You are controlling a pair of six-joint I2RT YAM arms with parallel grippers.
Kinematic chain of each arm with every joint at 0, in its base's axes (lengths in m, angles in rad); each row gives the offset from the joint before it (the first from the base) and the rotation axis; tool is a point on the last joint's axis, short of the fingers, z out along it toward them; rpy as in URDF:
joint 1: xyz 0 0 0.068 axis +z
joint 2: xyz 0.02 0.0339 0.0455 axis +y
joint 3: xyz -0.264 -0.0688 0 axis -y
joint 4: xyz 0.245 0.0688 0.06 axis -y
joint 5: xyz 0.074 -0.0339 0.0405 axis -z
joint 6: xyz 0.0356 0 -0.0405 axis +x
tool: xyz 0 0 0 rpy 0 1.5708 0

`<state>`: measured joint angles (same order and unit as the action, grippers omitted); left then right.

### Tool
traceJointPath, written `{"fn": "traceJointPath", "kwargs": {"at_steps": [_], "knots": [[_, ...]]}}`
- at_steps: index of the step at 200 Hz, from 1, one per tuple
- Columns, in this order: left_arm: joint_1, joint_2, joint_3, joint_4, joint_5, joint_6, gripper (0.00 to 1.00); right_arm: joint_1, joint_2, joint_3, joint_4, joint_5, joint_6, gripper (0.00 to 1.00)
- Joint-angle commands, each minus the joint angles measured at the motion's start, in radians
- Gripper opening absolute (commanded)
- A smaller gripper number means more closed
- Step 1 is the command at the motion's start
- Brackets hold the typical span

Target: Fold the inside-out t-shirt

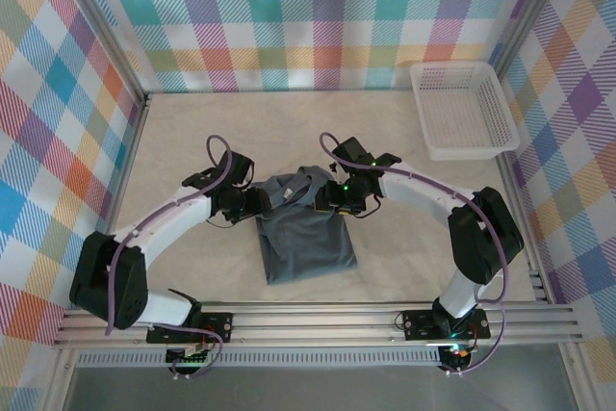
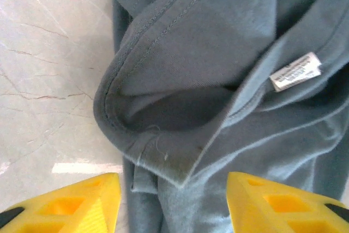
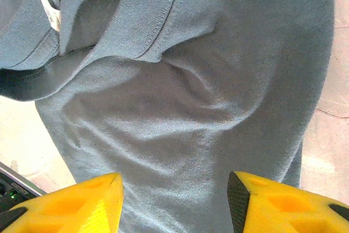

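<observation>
The left gripper (image 2: 173, 203) holds its yellow fingers (image 2: 82, 205) apart, clamped on nothing, above the left edge of the inside-out t-shirt (image 1: 308, 243); a stitched hem fold lies just ahead of it, with a white label (image 2: 294, 71) to the right; the right gripper (image 3: 174, 203) also stands parted over rumpled grey cloth; both sit at the shirt's far end; the shirt lies partly folded in the middle of the desk (image 1: 192, 132); a white mesh basket (image 1: 464, 108) sits far right, well apart.
</observation>
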<state>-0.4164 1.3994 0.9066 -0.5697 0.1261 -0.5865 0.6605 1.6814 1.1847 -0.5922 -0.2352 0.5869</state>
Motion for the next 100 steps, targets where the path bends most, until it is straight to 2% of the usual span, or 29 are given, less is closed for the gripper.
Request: {"fn": "traceJointPath", "kwargs": {"at_steps": [1, 16, 25, 43, 47, 76, 100], "knots": [[0.01, 0.042, -0.013, 0.057, 0.024, -0.014, 0.5, -0.001, 0.011, 0.018, -0.018, 0.008, 0.002, 0.54], [0.013, 0.077, -0.01, 0.074, 0.025, -0.008, 0.45, 0.0, 0.01, 0.017, -0.023, 0.01, 0.002, 0.54], [0.018, 0.101, 0.004, 0.069, 0.029, -0.001, 0.37, 0.0, 0.01, 0.019, -0.026, 0.01, 0.003, 0.54], [0.029, 0.119, 0.027, 0.066, 0.039, 0.006, 0.04, 0.0, -0.001, 0.019, -0.03, 0.017, 0.005, 0.54], [0.032, 0.118, 0.036, 0.065, 0.038, 0.005, 0.0, -0.001, -0.003, 0.019, -0.032, 0.018, 0.005, 0.54], [0.066, 0.098, 0.153, 0.04, 0.023, 0.002, 0.0, -0.001, -0.017, 0.023, -0.042, 0.024, 0.002, 0.54], [0.102, 0.187, 0.264, 0.003, -0.017, -0.004, 0.0, -0.001, -0.01, 0.033, -0.043, 0.025, -0.001, 0.54]]}}
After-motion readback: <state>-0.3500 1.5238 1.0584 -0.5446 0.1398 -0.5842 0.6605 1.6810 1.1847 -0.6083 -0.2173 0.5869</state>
